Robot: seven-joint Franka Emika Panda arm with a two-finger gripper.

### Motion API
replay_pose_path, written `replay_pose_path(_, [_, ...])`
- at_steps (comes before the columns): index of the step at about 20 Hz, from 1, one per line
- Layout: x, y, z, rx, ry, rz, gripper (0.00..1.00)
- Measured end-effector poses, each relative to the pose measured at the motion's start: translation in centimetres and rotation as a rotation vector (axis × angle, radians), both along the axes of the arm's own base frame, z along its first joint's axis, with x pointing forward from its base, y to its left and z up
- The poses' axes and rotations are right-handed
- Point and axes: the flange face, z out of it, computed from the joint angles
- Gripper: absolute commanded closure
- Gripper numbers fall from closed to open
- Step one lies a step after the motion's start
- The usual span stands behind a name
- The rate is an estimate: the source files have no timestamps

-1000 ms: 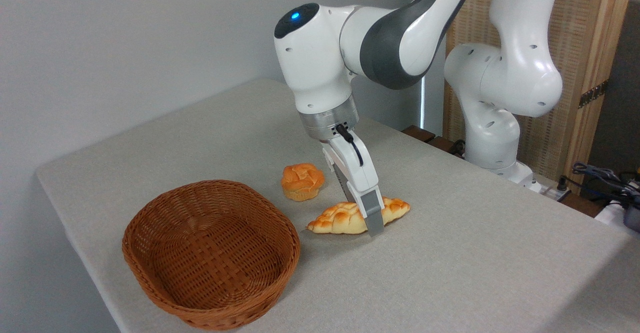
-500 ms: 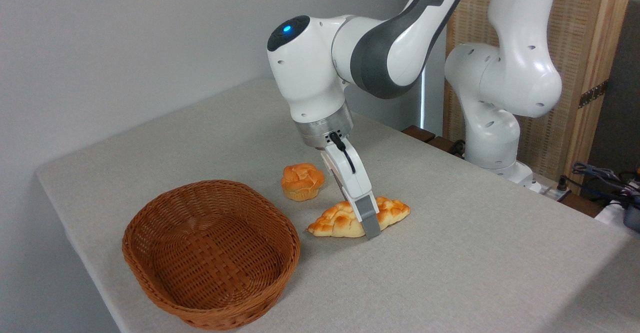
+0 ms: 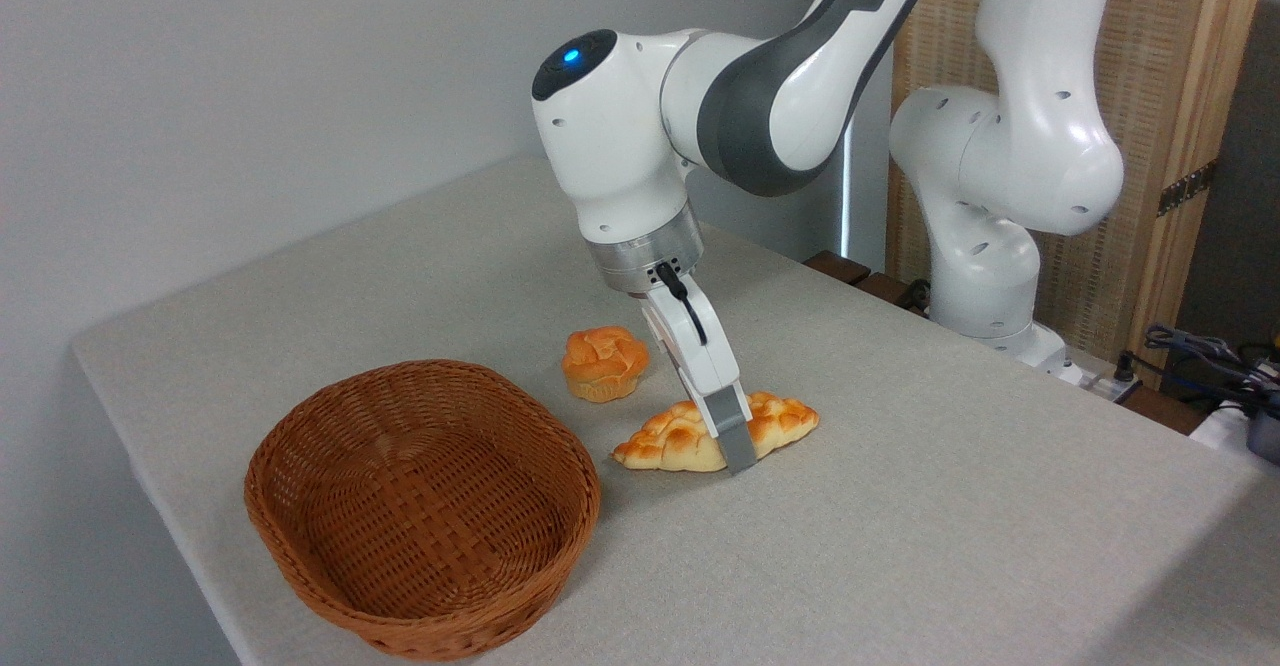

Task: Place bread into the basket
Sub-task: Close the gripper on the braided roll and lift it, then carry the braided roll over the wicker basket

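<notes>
Bread, a braided golden loaf, lies on the grey table directly under my gripper, whose near finger crosses its middle; I cannot tell whether the fingers have closed on it. I judge this the grasping step. The empty wicker basket sits to the gripper's lower left, near the loaf, a round bun just behind. Next I need a firm pinch, then a lift over the rim.

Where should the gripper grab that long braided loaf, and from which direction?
Probably across the bread's thick middle, from above, fingers straddling its narrow width. It lies flat on the table with tapering pointed ends. The gripper is already there.
</notes>
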Motion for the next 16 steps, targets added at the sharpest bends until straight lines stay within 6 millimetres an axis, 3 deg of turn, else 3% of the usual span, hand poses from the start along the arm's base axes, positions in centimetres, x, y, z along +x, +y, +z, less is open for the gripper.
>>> replay_pose_path(8, [0.3,-0.3,0.6,0.0,-0.016,-0.007,0.57])
replay_pose_path(16, [1.9,-0.9,5.7,-0.007,-0.021,0.003,0.55])
